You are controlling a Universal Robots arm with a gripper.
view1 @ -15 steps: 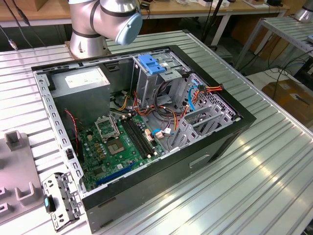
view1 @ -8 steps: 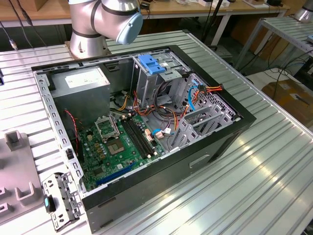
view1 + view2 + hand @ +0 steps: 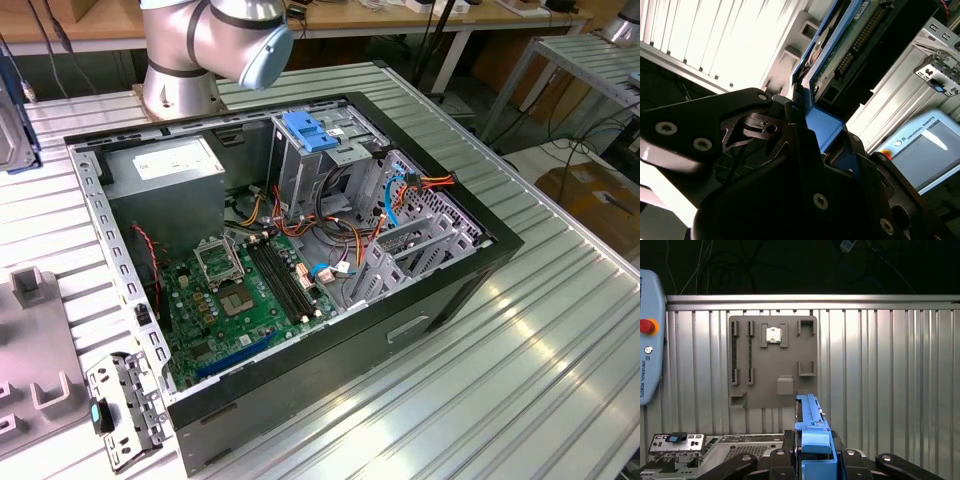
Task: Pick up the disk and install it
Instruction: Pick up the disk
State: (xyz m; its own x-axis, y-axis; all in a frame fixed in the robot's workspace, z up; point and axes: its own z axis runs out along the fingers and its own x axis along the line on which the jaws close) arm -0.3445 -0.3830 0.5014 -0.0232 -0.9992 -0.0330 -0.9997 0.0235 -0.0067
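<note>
Grip check: the gripper point(image 3: 816, 462) is clamped on the disk point(image 3: 810, 415), its black fingers point(image 3: 747, 125) pressing one bright blue carrier rail at the end of the drive. The rest of the drive sticks out past them with its circuit side exposed in the second wrist view. The disk is carried in the air, outside the computer case point(image 3: 430, 300), and in the first wrist view it faces the ribbed table point(image 3: 890, 365) and the grey fixture plate point(image 3: 772, 360). My main worry is that the hold is on a plastic rail near one end, so I judge the drive could pivot or slip if anything touches it. The drive cage point(image 3: 300, 190) sits deep in the case under the blue latch point(image 3: 305, 132), with orange and red cables point(image 3: 425, 182) just beside it. A tilted disk could catch the cage edge, and a snagged cable could drag it askew.
</note>
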